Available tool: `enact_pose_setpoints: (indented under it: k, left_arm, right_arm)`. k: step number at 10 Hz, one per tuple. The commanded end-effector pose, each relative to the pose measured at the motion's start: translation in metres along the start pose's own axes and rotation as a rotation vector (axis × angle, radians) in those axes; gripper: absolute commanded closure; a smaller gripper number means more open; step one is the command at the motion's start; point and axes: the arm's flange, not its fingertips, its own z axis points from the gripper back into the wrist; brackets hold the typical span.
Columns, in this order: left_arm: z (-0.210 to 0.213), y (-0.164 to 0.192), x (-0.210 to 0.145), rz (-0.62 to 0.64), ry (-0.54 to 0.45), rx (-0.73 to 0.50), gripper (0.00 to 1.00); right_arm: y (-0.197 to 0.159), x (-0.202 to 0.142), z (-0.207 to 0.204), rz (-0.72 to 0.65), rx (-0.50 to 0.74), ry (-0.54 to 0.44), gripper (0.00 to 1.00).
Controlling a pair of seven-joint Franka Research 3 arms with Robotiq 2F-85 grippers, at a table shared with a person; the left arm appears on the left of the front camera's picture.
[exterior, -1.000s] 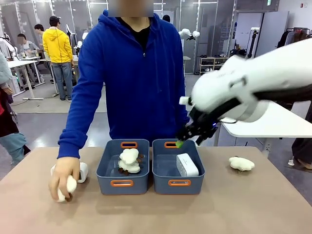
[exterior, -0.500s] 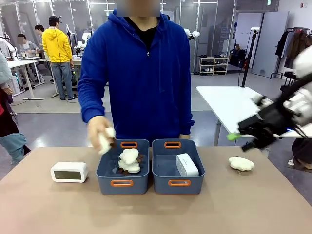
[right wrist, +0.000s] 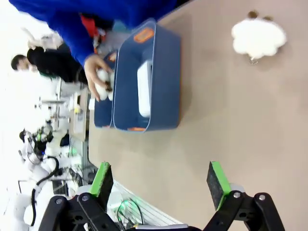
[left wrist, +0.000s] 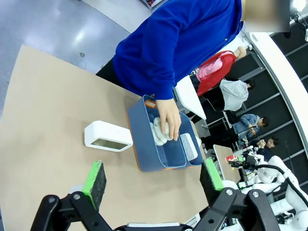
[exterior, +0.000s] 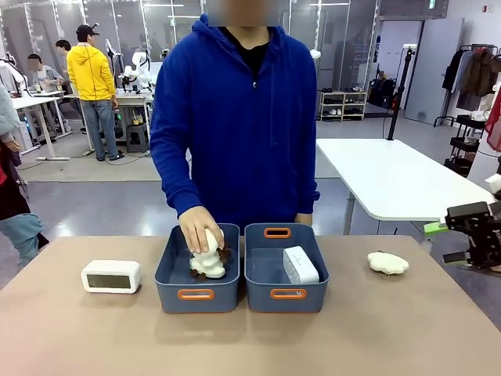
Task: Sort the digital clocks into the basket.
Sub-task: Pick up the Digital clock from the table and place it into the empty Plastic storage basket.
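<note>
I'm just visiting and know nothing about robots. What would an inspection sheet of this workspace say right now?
Surface: tan table, flat.
Job's things: one digital clock lies inside the right basket; the other clock sits on the table, left of the left basket.
Clutter: plush toys in the left basket, with a person's hand on them; one plush toy loose on the table at the right.
Hands: left robot hand open and empty; right robot hand open and empty.
Cables: nothing seen on the table.
Surroundings: person in a blue hoodie at the far side; people and white tables behind.
</note>
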Motion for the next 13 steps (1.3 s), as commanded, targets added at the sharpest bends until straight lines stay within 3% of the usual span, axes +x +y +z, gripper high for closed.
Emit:
enact_pose_setpoints:
  k: [1,5,7,8,10,12,13]
  left_arm:
    - [0.000,0.000,0.002,0.001,-0.012,-0.021,0.00]
    - [0.000,0.000,0.000,0.000,0.000,0.000,0.00]
    - [-0.024,-0.060,0.014,-0.196,0.221,0.236,0.00]
    - [-0.058,-0.076,0.015,-0.374,0.340,0.529,0.00]
    - [-0.137,-0.098,0.018,-0.752,0.549,0.658,0.00]
    - [-0.195,-0.103,0.018,-1.021,0.716,0.632,0.00]
    - [-0.214,-0.103,0.016,-1.090,0.776,0.612,0.00]
  right_arm:
    - [0.001,0.002,-0.008,0.017,-0.002,0.050,0.00]
    - [0.001,0.002,-0.008,0.017,-0.002,0.050,0.00]
    - [0.001,0.002,-0.008,0.017,-0.002,0.050,0.00]
    - [0.001,0.002,-0.008,0.017,-0.002,0.050,0.00]
    - [0.001,0.002,-0.008,0.017,-0.002,0.050,0.00]
    - [0.001,0.002,-0.008,0.017,-0.002,0.050,0.00]
    - [0.001,0.002,-0.008,0.017,-0.002,0.050,0.00]
